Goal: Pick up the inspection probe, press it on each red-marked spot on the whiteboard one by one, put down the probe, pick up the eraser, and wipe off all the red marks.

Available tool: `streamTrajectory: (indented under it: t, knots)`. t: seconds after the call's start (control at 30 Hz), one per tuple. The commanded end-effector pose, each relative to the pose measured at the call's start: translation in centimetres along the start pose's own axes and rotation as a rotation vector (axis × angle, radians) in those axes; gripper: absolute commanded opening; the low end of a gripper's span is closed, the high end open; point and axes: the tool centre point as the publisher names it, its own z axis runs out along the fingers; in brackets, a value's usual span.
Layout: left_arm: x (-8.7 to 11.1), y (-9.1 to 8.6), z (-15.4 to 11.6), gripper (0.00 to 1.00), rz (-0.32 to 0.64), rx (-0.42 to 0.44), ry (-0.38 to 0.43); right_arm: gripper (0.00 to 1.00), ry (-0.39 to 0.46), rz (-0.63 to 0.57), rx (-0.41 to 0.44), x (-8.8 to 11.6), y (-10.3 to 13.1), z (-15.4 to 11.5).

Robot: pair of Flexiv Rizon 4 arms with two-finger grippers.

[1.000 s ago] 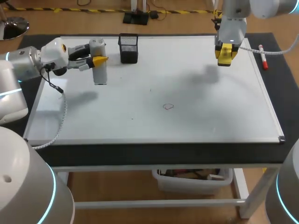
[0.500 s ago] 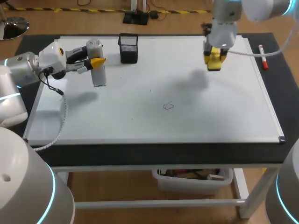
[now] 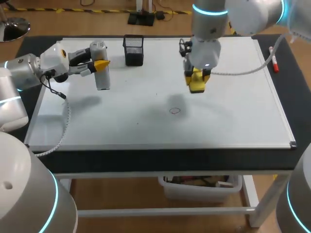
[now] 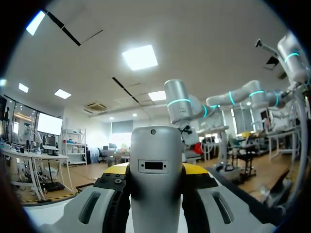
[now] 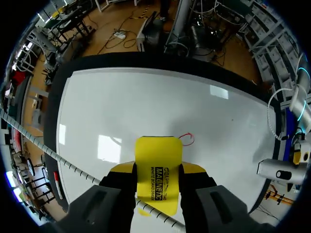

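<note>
— Two grippers are in view; what does each one hold?

— The right gripper (image 5: 158,175) has its fingers pressed on both sides of a yellow eraser (image 5: 156,155), pointing down at the whiteboard (image 3: 146,128). The left gripper (image 3: 99,64) has its fingers clamped around the inspection probe (image 3: 102,73), a pale cylinder held upright over the board's far left area.

— What has just changed?

— Over the last second the right arm carried the eraser from the board's far right corner to its middle. It now hangs just beyond the one red mark (image 3: 175,110) I can find, a small loop near the board's centre. The left arm barely shifted.

— What does that mean for the task?

— Wiping looks about to begin: the eraser is near the mark but not yet on it. The probe has not been put down (the task asks for that before the eraser is picked up), so that step appears skipped or left for later.

— Any containers?

— One: a black mesh pen holder (image 3: 133,50) stands at the board's far edge, just beside the probe. Whether anything is inside, I cannot tell. A red marker pen (image 3: 273,59) lies off the board, by its far right corner.
</note>
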Motion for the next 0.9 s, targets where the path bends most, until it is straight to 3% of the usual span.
streamTrajectory:
  t: [0.03, 0.17, 0.43, 0.9]
  knots:
    - [0.0, 0.0, 0.0, 0.00, 0.002, 0.004, 0.000, 0.00, 0.035, -0.017, 0.023, -2.6, 1.3, 0.8]
    - [0.0, 0.0, 0.0, 0.00, 0.002, 0.004, 0.000, 0.00, 0.044, -0.027, 0.019, -4.5, 1.7, 1.7]
    - [0.0, 0.0, 0.0, 0.00, 0.002, 0.004, 0.000, 0.00, 0.042, -0.034, 0.020, -6.3, 1.7, 3.9]
    - [0.0, 0.0, 0.0, 0.00, 0.002, 0.004, 0.000, 0.00, 0.070, -0.074, -0.018, -6.7, 1.4, 8.3]
